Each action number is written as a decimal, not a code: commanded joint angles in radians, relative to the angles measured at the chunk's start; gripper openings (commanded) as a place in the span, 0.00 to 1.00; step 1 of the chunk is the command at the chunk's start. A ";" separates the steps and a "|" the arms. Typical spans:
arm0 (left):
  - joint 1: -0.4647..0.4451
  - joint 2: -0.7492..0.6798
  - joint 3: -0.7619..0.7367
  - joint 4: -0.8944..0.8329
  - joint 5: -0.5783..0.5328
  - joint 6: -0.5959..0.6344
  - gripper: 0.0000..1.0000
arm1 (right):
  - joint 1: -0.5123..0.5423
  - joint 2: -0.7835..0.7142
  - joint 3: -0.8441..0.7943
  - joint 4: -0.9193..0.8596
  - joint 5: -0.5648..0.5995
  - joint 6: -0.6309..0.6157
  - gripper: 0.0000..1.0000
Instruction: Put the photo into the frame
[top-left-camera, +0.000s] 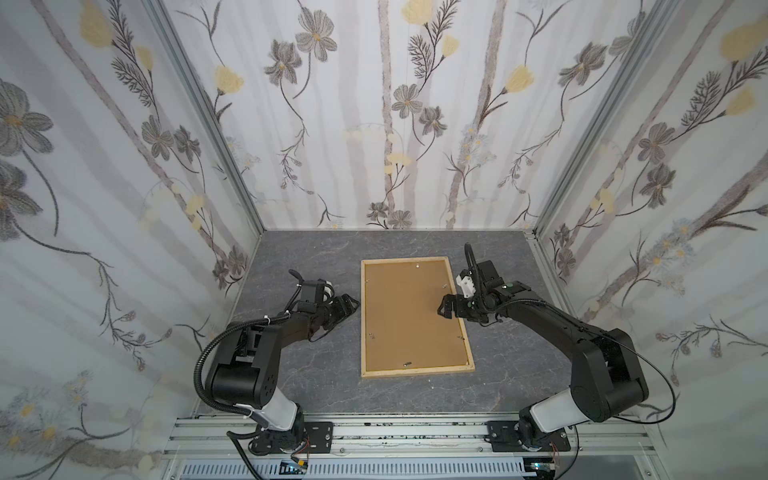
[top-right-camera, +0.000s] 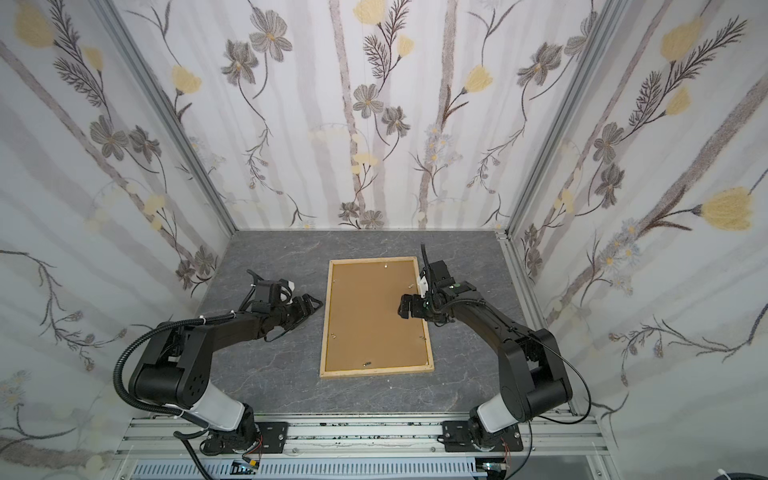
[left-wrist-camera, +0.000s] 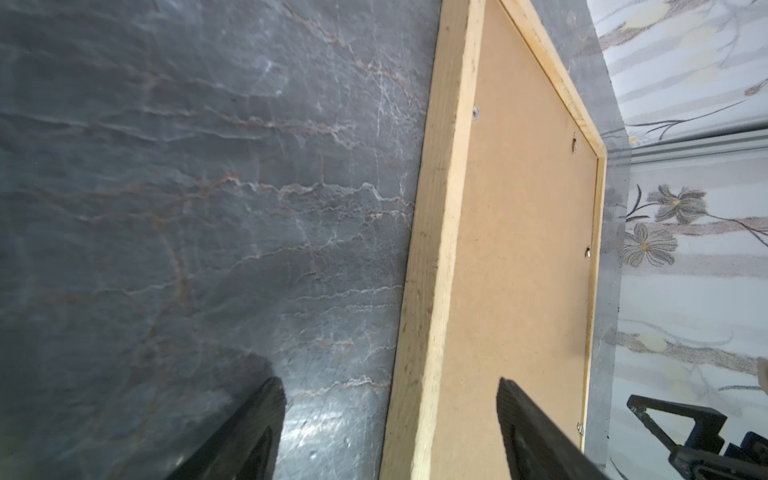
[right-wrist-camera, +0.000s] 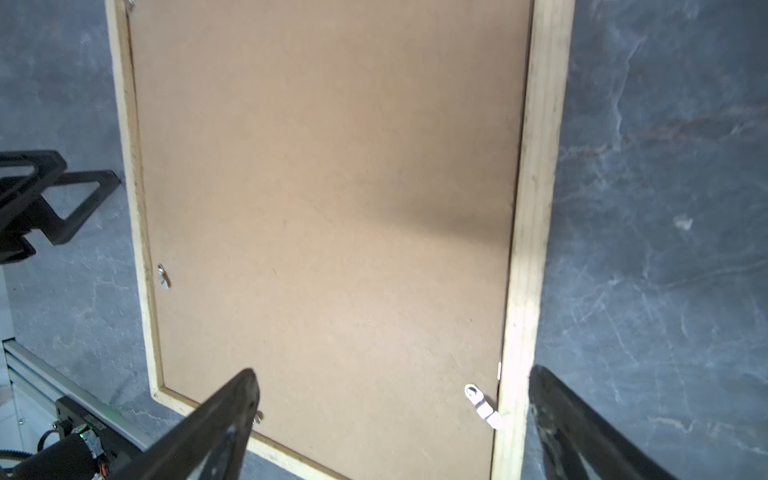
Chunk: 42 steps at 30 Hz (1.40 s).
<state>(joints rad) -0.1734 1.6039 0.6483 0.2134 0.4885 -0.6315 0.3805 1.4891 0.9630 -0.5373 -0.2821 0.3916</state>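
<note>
Here we are, the frame (top-left-camera: 417, 371) lies flat in the middle of the grey marbled table (top-left-camera: 307, 374), back side up, long sides running away from my bases. I see the same in both top views (top-right-camera: 376, 372). The brown backing panel (top-left-camera: 407, 316) sits inside the pale wood rails and fills them edge to edge. Small metal tabs (right-wrist-camera: 482, 401) lie on the panel close to the rails.

My left pincer (top-left-camera: 352, 306) is low over the table, just beside the frame's left long rail, tips pointing at it. It does not touch the wood. Its jaws stand well apart and there is nothing between them. From my left wrist I see one finger (left-wrist-camera: 266, 415) over bare table and the other over the panel, with the wooden rail (left-wrist-camera: 432, 270) running up between them.

Over to my right pincer (top-left-camera: 442, 309). It hangs above the panel near the right long rail, about halfway along it. Jaws spread as wide as they go, gripping nothing. My right wrist shows one finger (right-wrist-camera: 224, 415) over the panel (right-wrist-camera: 324, 208) and the other out past the rail (right-wrist-camera: 536, 208), over the table. A soft shadow falls on the panel beside that rail.
</note>
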 joint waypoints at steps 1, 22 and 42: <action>-0.019 0.018 0.008 0.022 -0.019 0.001 0.79 | 0.004 -0.022 -0.042 -0.010 -0.014 -0.007 1.00; -0.050 0.040 -0.014 0.038 -0.037 -0.014 0.77 | 0.035 0.003 -0.130 0.062 -0.057 0.006 0.99; -0.051 0.027 -0.042 0.054 -0.030 -0.021 0.77 | 0.082 -0.008 -0.188 0.126 -0.124 0.048 0.98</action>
<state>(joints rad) -0.2241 1.6314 0.6159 0.3344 0.4675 -0.6365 0.4545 1.4830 0.7872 -0.3843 -0.3496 0.4156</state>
